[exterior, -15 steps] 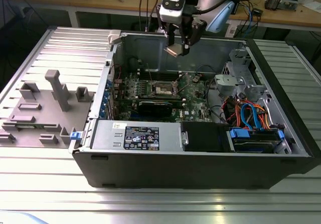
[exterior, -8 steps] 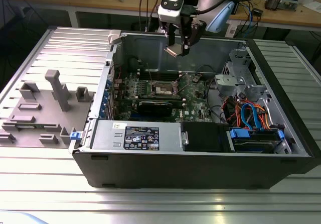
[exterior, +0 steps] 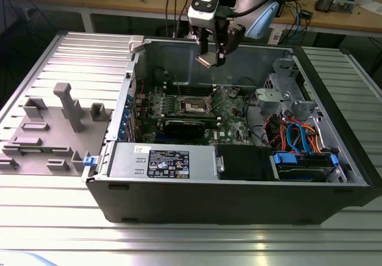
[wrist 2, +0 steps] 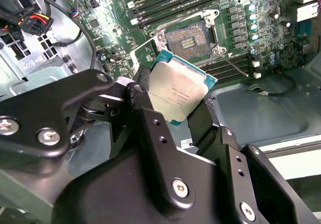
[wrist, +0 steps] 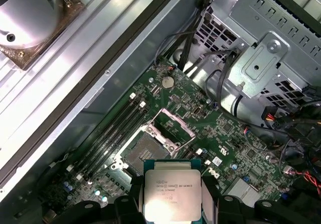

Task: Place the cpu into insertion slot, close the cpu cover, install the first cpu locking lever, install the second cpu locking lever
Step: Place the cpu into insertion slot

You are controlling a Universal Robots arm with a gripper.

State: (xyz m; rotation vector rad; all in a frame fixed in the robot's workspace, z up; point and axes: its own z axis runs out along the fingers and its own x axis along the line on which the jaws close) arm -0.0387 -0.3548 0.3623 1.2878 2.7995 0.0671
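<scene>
Black gripper (wrist 2: 175, 99) jaws pinching thin square silver-topped cpu (wrist 2: 176, 89) by edges, above dark square insertion slot (exterior: 194, 105) mid-frame in exterior view; skewed descent could bend socket pins.

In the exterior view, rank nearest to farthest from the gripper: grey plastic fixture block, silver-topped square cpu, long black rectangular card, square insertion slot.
1. Silver-topped square cpu, held by the gripper.
2. Square insertion slot, on the green board below.
3. Long black rectangular card, beyond the slot.
4. Grey plastic fixture block, outside the case, exterior view's left.
</scene>
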